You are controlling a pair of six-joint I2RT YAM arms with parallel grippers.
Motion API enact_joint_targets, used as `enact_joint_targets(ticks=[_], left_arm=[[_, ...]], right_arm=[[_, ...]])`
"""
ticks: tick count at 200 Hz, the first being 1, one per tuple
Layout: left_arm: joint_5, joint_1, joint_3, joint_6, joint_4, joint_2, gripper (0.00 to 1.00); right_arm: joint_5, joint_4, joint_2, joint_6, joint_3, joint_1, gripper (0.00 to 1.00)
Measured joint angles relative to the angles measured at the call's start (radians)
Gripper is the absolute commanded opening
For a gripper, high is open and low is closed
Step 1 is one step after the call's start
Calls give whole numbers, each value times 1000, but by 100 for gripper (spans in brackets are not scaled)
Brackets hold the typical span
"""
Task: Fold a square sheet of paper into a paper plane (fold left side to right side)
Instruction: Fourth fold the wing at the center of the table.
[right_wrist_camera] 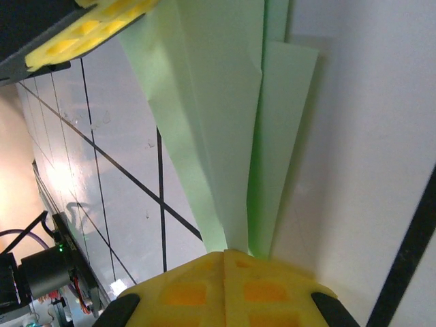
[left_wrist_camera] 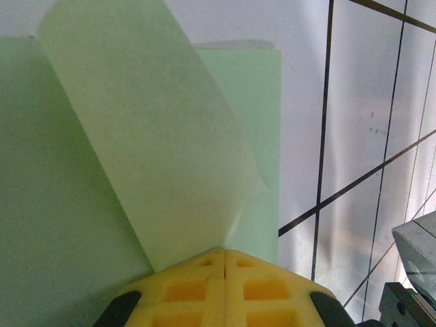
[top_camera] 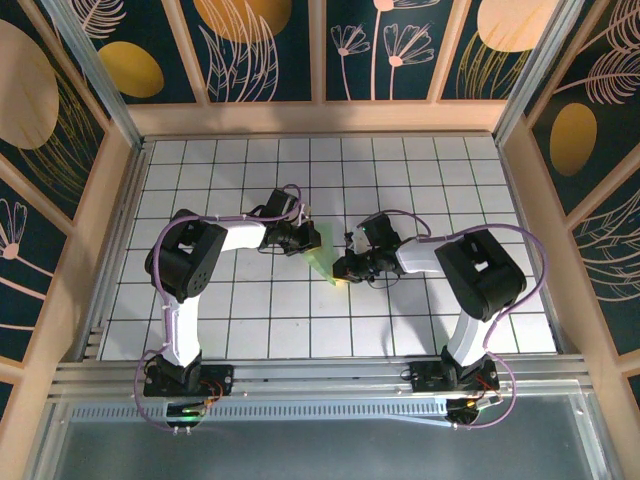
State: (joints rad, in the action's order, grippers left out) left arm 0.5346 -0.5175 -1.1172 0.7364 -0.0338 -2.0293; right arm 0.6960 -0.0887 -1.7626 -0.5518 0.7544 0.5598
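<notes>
I see the left pincer (left_wrist_camera: 223, 252) and right pincer (right_wrist_camera: 225, 253) clamped on the paper plane (right_wrist_camera: 218, 102), its far end cropped; white gridded bench (top_camera: 250, 320), floral walls (top_camera: 270, 40).

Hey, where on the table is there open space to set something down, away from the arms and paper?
Free: the far rows of the table along the back wall, and the near tiles between the left arm base and right arm base. Crowded: the middle, where the left gripper and right gripper both pinch the paper plane.

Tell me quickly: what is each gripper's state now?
Left gripper: closed, holding the paper plane.
Right gripper: closed, holding the same paper plane.
</notes>
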Motion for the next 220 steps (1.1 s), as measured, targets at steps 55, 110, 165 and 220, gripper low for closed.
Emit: enact_joint_targets(ticks=[55,110,165,220], left_arm=[[0,0,0,0,0,0,0],[0,0,0,0,0,0,0],[0,0,0,0,0,0,0],[0,0,0,0,0,0,0]], right_arm=[[3,18,47,3,2,7,3],[5,13,42,2,2,11,2],[6,-6,19,-5,-13,11,2],[9,-21,7,-8,-16,18,2]])
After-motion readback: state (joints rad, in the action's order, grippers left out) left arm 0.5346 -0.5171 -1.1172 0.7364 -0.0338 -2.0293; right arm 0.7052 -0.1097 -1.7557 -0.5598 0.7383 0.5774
